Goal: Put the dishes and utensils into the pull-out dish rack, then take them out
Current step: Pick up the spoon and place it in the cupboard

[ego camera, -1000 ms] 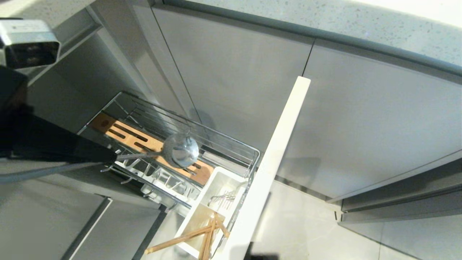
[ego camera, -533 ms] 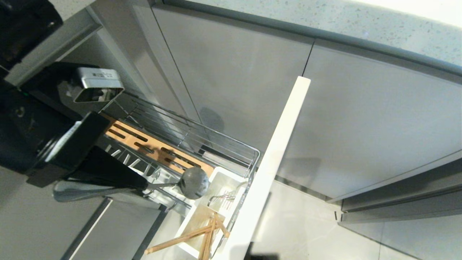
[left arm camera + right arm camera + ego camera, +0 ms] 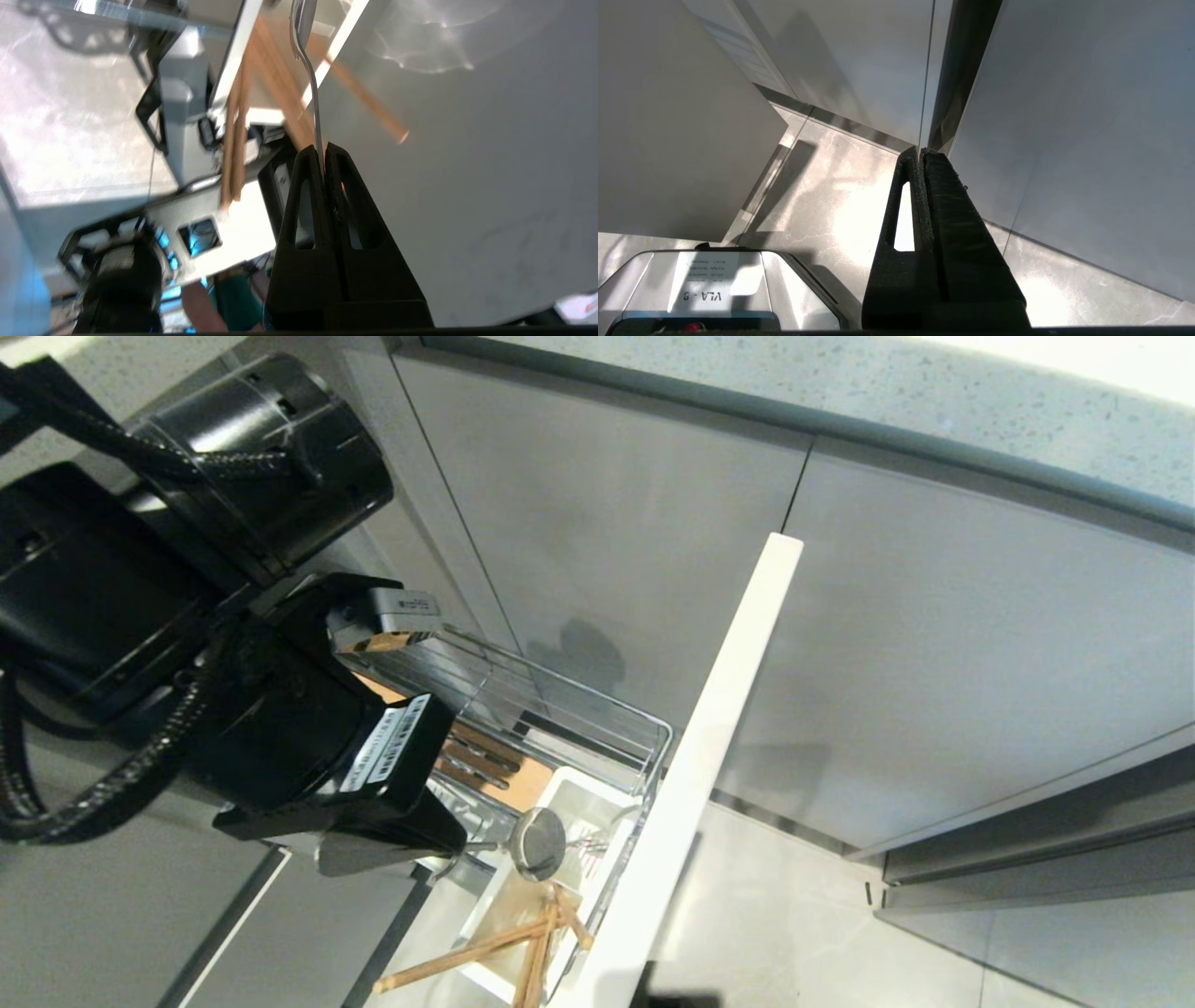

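I see my left claw (image 3: 324, 148) pinching the spoon (image 3: 534, 843) by its handle, bowl end pointing away over the utensil tub (image 3: 583, 800), near the chopsticks (image 3: 485, 947).

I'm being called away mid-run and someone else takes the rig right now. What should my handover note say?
Left claw: shut on the spoon handle, bowl end over the white tub at the front of the rack.
Right claw: shut, empty, parked low, facing the floor and cabinet fronts.
Chopsticks: already in the tub, leaning out over its edge.
Plate and bowl: not in view; the visible part of the rack holds no dishes.
Done: chopsticks loaded.
Left: release the spoon into the tub, load the dishes, then unload everything.
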`<state>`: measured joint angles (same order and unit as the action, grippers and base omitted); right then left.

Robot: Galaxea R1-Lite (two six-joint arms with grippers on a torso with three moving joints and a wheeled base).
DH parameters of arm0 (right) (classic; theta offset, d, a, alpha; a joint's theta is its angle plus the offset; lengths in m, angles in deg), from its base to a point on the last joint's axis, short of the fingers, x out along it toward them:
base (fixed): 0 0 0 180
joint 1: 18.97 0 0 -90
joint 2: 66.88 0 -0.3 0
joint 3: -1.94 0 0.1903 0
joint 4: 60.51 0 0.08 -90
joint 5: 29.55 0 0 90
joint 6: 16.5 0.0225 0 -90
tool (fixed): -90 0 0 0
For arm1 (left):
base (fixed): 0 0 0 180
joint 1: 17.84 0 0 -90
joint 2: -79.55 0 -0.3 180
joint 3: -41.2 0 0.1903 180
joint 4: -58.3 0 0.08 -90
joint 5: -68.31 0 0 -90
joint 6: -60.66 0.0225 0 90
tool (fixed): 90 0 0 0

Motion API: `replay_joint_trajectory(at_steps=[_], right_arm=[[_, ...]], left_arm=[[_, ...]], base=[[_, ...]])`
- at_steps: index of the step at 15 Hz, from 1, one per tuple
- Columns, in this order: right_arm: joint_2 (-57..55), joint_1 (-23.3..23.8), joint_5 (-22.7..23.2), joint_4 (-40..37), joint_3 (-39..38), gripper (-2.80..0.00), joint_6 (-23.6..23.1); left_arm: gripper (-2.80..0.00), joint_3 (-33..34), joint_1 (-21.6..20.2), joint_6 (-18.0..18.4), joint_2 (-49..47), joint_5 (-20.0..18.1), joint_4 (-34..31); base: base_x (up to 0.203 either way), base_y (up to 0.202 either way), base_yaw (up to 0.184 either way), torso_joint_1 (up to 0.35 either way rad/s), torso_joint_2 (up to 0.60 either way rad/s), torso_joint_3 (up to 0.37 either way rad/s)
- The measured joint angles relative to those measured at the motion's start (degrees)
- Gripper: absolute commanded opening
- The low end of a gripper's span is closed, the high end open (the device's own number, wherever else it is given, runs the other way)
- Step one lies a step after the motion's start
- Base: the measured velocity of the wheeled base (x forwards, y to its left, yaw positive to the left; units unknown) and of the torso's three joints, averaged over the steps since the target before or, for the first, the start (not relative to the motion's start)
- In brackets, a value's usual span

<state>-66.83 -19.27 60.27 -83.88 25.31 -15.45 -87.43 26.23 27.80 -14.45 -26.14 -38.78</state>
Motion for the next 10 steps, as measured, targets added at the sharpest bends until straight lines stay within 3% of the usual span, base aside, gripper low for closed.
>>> replay_joint_trajectory(at_steps=[10], right_arm=[[0.0, 0.0, 0.0, 0.0, 0.0, -2.8, 0.0]], left_arm=[[-2.8, -0.9, 0.0, -1.3, -7.0, 0.1, 2.8]], base=[[0.0, 0.0, 0.0, 0.0, 0.0, 0.0]])
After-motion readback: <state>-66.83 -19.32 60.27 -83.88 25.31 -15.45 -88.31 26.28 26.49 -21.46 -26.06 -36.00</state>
